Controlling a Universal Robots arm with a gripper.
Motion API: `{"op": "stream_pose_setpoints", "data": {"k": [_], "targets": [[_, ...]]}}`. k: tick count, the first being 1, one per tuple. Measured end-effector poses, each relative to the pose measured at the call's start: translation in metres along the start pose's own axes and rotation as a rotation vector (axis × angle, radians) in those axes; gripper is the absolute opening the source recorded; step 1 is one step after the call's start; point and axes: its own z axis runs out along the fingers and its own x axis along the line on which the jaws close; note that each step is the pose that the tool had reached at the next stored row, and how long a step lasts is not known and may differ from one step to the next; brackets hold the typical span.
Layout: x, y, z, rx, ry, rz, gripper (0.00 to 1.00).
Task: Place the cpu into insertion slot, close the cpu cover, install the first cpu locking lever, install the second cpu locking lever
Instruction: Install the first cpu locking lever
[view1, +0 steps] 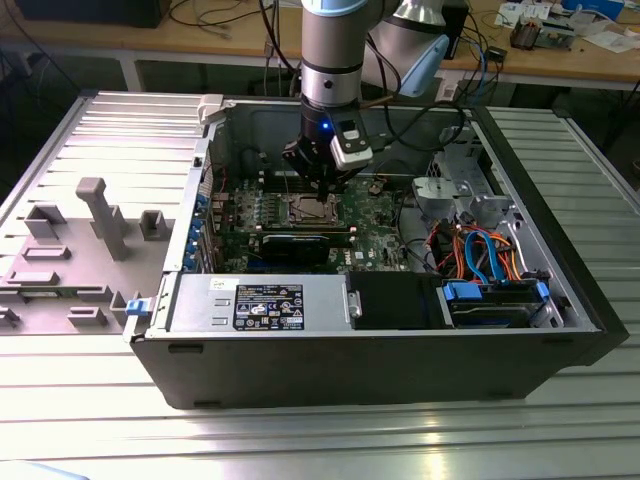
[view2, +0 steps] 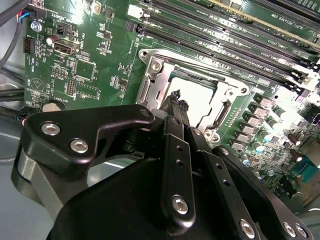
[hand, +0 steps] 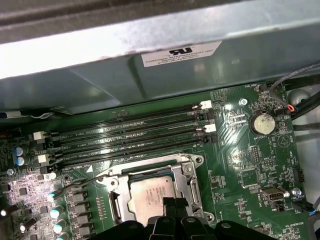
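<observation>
The cpu lies flat in the insertion slot on the green board, its silver-grey top catching the light. The cpu cover, a silver frame, lies down around the chip, and in the second wrist view the cover is beyond the gripper fingers. A thin wire lever sticks out from one side of the socket. My gripper hangs just above the chip's edge with its black fingers together and nothing between them. It also appears in the first wrist view as the gripper and in the exterior view as the gripper.
Long black memory slots run beside the socket, with the grey case wall behind them. A coin battery sits on the board. In the case are a power supply, a blue drive cage and coloured cables. A grey fixture stands on the exterior view's left.
</observation>
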Motion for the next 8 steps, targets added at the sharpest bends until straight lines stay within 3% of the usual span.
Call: {"op": "stream_pose_setpoints", "data": {"k": [8], "targets": [[0.0000, 0.0000, 0.0000, -0.0012, -0.0008, -0.042, 0.11]]}}
